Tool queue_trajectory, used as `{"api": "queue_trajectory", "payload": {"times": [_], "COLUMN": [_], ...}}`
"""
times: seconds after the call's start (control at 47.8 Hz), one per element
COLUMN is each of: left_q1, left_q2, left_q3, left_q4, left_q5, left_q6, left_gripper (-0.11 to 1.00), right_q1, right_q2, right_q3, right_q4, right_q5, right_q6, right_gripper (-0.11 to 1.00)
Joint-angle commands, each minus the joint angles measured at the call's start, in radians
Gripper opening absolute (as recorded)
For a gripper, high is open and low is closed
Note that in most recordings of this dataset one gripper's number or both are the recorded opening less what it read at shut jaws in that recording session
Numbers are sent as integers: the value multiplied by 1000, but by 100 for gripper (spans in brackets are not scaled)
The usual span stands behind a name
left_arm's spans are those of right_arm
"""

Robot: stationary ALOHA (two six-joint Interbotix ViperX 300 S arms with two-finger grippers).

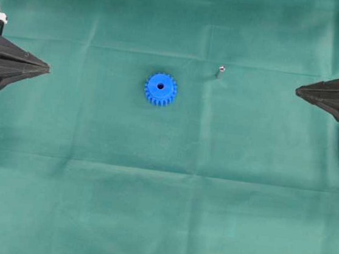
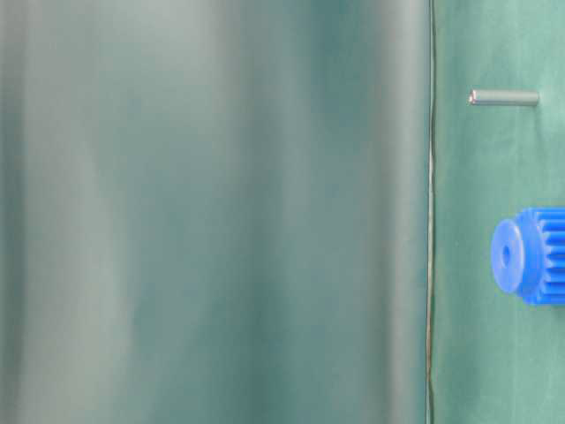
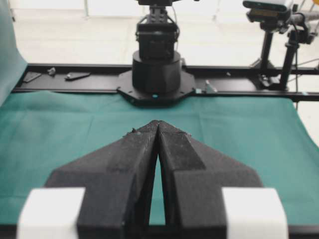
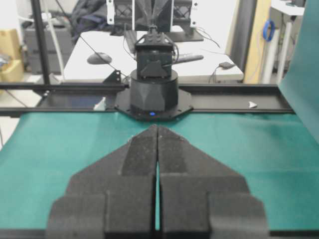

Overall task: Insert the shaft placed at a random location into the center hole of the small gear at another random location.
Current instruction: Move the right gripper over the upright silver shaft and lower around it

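Observation:
The small gear, bright blue with short teeth, lies flat near the middle of the green cloth, its dark center hole facing up. The shaft, a thin silvery pin, stands upright to the gear's right and slightly farther back. In the table-level view the gear and the shaft show at the right edge. My left gripper rests at the far left, shut and empty. At the far right my right gripper is also shut with nothing in it. Neither wrist view shows the gear or the shaft.
Green cloth covers the whole table. A hanging green backdrop fills most of the table-level view. The opposite arm's black base stands at the far table edge in the left wrist view; the other base in the right wrist view.

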State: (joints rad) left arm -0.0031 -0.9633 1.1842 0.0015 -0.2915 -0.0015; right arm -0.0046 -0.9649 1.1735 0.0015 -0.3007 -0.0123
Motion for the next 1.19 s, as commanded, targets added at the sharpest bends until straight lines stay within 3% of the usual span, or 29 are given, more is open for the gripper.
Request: {"api": "queue_trajectory", "payload": {"times": [0.0, 0.544, 0.649, 0.879, 1.172], "left_q1": [0, 0, 0, 0, 0], "left_q2": [6, 2, 2, 2, 2], "left_q3": [-32, -37, -35, -35, -35], "left_q4": [12, 15, 15, 15, 15], "left_q5": [8, 18, 18, 18, 26], "left_q6": [-2, 3, 5, 6, 8], "left_gripper": [0, 0, 0, 0, 0], "right_q1": [-8, -143, -176, -238, -284], "right_q2": [6, 255, 342, 589, 873], "right_q3": [-15, -14, -12, -17, -80], "right_q4": [-6, -3, -3, -2, 6], "right_q5": [5, -64, -107, -279, -408], "right_q6": [-2, -2, -3, -17, -18], "right_gripper": [1, 2, 20, 87, 84]}}
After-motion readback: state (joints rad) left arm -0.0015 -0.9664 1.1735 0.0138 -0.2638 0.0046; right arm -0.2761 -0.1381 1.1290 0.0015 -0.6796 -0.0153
